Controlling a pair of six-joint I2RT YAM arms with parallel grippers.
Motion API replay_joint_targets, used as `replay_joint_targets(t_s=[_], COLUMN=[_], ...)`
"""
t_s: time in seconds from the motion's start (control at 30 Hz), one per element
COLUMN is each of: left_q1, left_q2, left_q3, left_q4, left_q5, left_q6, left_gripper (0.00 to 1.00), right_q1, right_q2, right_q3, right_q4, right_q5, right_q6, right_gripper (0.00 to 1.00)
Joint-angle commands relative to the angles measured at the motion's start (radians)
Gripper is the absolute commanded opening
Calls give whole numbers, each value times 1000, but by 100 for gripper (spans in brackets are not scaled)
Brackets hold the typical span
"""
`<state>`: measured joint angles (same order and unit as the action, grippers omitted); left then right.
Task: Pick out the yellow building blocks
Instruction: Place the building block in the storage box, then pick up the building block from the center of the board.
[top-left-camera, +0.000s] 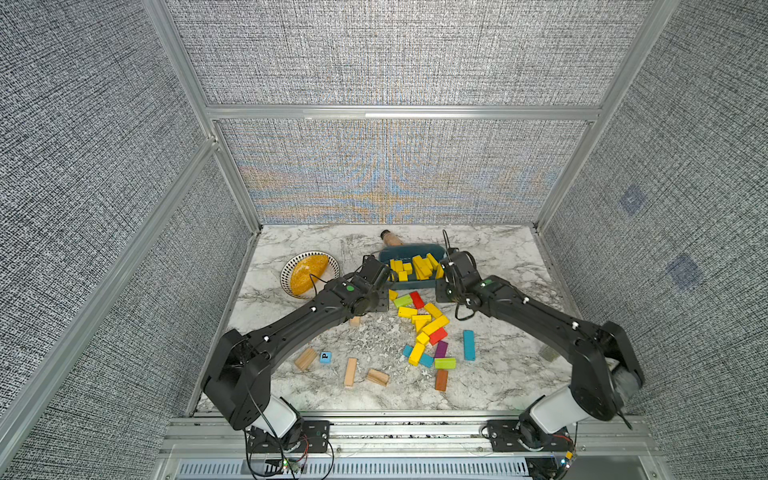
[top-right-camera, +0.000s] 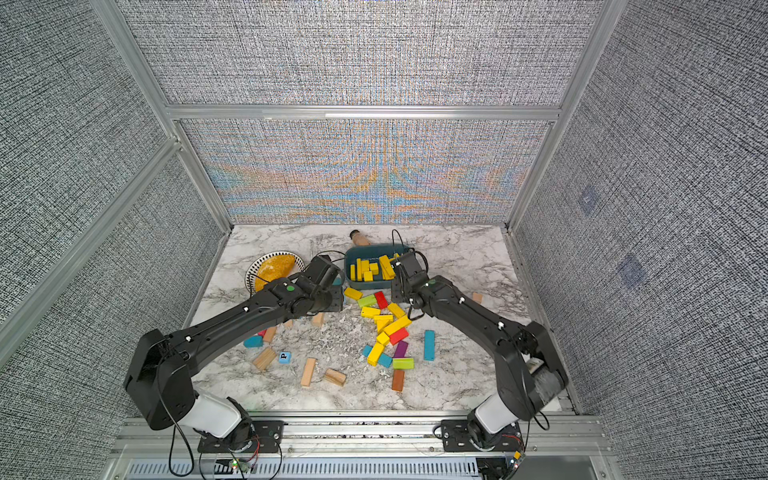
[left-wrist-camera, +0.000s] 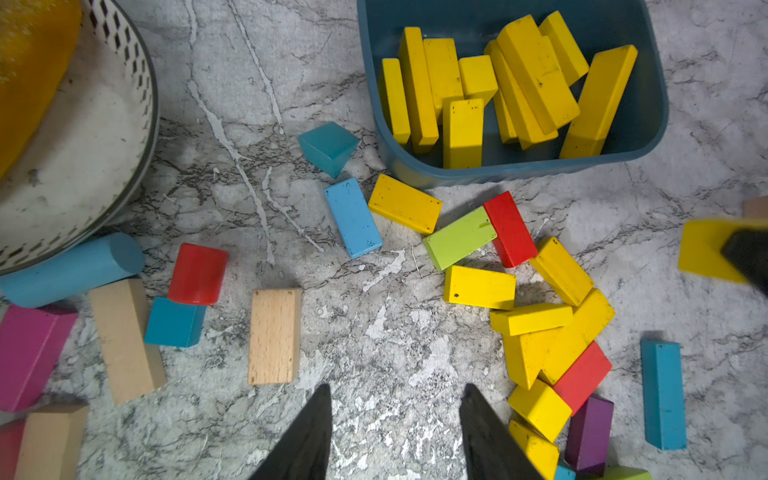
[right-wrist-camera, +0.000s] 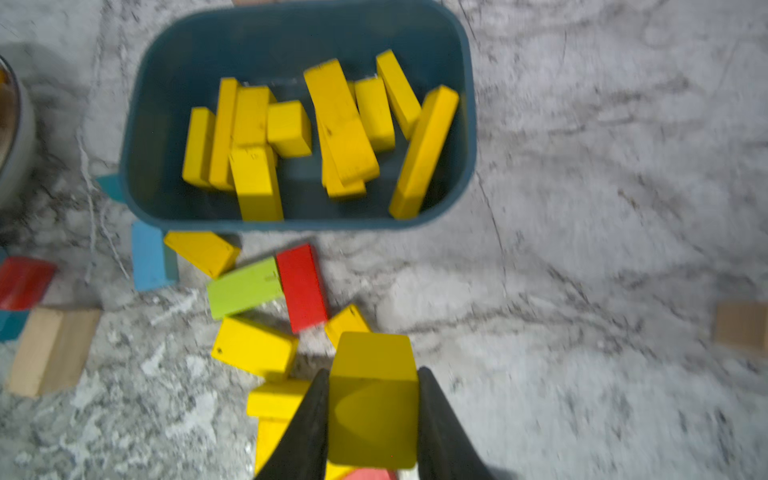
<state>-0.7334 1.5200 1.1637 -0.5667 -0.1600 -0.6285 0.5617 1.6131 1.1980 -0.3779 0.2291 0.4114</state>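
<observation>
Your right jaws are pinching one yellow block (right-wrist-camera: 372, 399), clamped on its two side faces. Straight ahead of these jaws stands the blue bin (right-wrist-camera: 353, 224). It holds about ten yellow building blocks (right-wrist-camera: 345, 124), piled loosely.

On the tabletop (right-wrist-camera: 582, 208) between the right jaws and the bin you have one red block (right-wrist-camera: 301, 286) and one lime-green block (right-wrist-camera: 244, 286), touching each other.

Your left jaws are spread, with nothing between them and bare tabletop beneath. About eight loose yellow blocks (left-wrist-camera: 480, 287) lie clustered just beside the left jaws. Mixed in are a second red block (left-wrist-camera: 582, 376) and one purple block (left-wrist-camera: 590, 436). One plain wood block (left-wrist-camera: 274, 336) lies ahead of the left jaws, on the opposite side.
</observation>
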Motion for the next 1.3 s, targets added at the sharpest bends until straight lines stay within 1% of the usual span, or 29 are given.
replay_joint_targets(t_s=[0.0, 0.13, 0.27, 0.33, 0.5, 0.6, 0.67, 0.73, 0.83, 0.93, 1.0, 1.07, 1.2, 1.27], left_q1=[-1, -1, -1, -1, -6, -24, -46, -77, -139, -216, -258, -298, -386, -412], left_q2=[-20, -42, -55, -61, -59, -61, -65, -71, -83, -107, -110, -99, -36, 7], left_q3=[-20, -52, -78, -91, -106, -113, -120, -129, -134, -144, -150, -148, -95, -57], left_q4=[4, 1, 2, 10, 31, 33, 34, 31, 16, 2, -9, -23, -79, -106], left_q5=[-7, -12, -10, -7, 15, 16, 22, 27, 17, 6, 29, 58, 94, 115], left_q6=[6, 1, -2, -4, 14, 32, 40, 46, 39, 21, 11, 9, 24, 23], left_gripper=[52, 52, 52, 52, 52, 51, 51, 51, 51, 51, 52, 52, 53, 53], right_q1=[-12, -24, -26, -26, -28, -28, -29, -29, -31, -37, -40, -43, -51, -51], right_q2=[102, 249, 367, 409, 463, 469, 463, 450, 424, 369, 315, 238, 23, -81], right_q3=[118, 270, 380, 410, 423, 423, 423, 424, 424, 411, 380, 313, 77, -35], right_q4=[47, 49, 22, 13, 14, 15, 17, 18, 20, 20, 27, 55, 130, 152], right_q5=[-47, -80, -131, -146, -147, -149, -147, -146, -149, -146, -140, -123, -48, 1], right_q6=[-79, -115, -134, -135, -134, -133, -133, -134, -137, -140, -141, -139, -110, -99], right_gripper=[23, 23, 23, 23, 24, 30, 36, 42, 47, 49, 50, 50, 50, 49])
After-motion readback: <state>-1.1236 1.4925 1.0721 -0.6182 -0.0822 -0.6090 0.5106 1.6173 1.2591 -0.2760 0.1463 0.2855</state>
